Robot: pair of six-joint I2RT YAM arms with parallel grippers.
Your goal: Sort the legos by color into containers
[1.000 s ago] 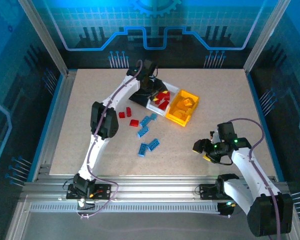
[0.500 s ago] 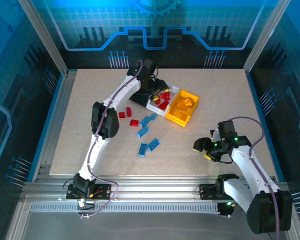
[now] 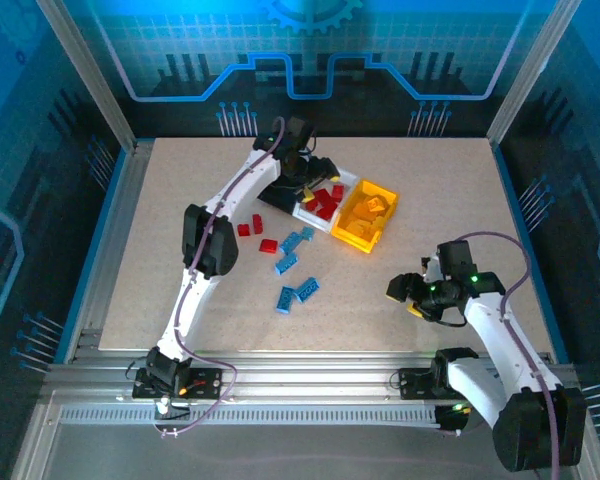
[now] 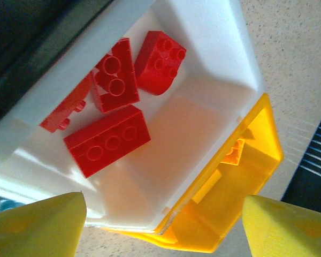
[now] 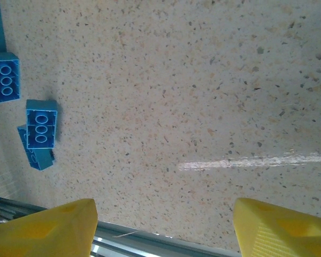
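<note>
My left gripper (image 3: 312, 182) hangs open over the white container (image 4: 214, 32), nothing between its yellow fingers (image 4: 37, 225). Several red legos (image 4: 108, 140) lie inside that container. The yellow-orange container (image 3: 368, 218) joins it on the right and holds yellow-orange legos (image 3: 376, 205); the black container (image 3: 280, 195) joins it on the left, partly under the arm. Three red legos (image 3: 256, 232) and several blue legos (image 3: 296, 268) lie loose on the table. My right gripper (image 3: 404, 294) is open and empty, low over bare table to the right of the blue legos (image 5: 41, 124).
The speckled table (image 3: 180, 290) ends at an aluminium rail (image 3: 300, 360) along the near edge, close under my right gripper. Blue-lit enclosure walls and metal posts (image 3: 85, 75) ring the table.
My left gripper's jaws have spread wider over the white container, and the red legos in it lie a little differently. The right arm has barely shifted.
</note>
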